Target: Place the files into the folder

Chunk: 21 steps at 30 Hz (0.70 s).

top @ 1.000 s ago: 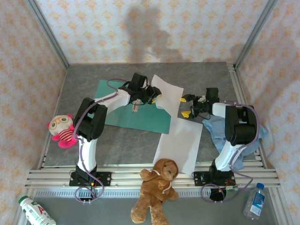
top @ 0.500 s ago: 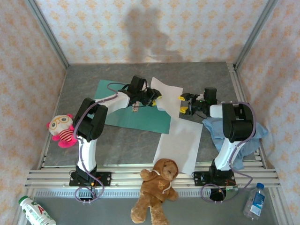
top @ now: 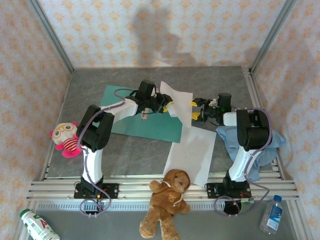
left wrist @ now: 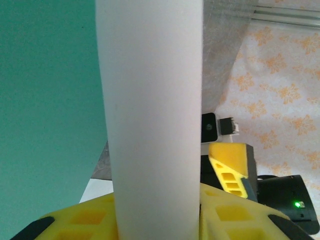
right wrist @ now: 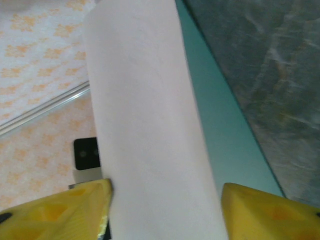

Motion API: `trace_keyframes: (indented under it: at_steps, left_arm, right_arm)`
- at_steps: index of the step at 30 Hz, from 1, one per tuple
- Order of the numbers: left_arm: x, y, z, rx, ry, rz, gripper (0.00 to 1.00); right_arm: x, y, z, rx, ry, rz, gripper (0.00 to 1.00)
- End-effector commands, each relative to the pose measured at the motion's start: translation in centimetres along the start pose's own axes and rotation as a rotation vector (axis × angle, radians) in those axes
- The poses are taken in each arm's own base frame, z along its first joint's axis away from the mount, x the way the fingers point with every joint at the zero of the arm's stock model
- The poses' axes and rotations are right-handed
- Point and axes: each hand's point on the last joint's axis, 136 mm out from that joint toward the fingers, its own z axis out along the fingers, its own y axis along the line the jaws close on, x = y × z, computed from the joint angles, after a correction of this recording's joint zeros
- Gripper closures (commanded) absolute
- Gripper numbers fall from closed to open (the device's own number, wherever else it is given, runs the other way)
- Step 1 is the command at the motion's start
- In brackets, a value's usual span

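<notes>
Now right claw (top: 196,110) spread, nearer the sheet (top: 180,96), left claw (top: 164,106) clenched on it, over folder (top: 147,127)

Grey table (top: 135,155) under teal folder (top: 150,127), two white sheets (top: 192,152), light blue cloth (top: 226,137), pink-striped plush toy (top: 66,139).

- The folder (top: 150,129) lies on the counter (top: 130,150), left of centre.
- The far sheet (top: 177,100) overlaps the folder's right edge, between the left pincer (top: 164,105) and the right pincer (top: 195,110).
- The near sheet (top: 192,152) lies right of the folder, nearer the front.
- A cloth (top: 226,137) lies at the right, and a teddy bear (top: 169,197) sits on the front rail.
</notes>
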Motion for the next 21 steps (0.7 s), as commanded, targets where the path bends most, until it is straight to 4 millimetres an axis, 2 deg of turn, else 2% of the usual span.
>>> trace_keyframes:
  at_steps: [1, 4, 8, 21]
  left_arm:
    - [0.2, -2.2, -1.5, 0.066, -0.006, 0.019, 0.64]
    - [0.3, -2.2, -1.4, 0.069, -0.001, 0.014, 0.64]
    - [0.4, -2.3, -1.6, 0.071, 0.002, 0.015, 0.64]
    - [1.5, -1.8, -1.9, 0.074, 0.044, 0.004, 0.64]
  right_arm:
    - [0.9, -1.6, 0.4, 0.055, 0.054, -0.024, 0.33]
    - [0.6, -2.4, 0.9, 0.047, 0.066, -0.007, 0.33]
    - [0.6, -2.4, 0.9, 0.038, 0.066, -0.020, 0.36]
    - [0.8, -0.1, 1.0, -0.048, 0.085, -0.079, 0.46]
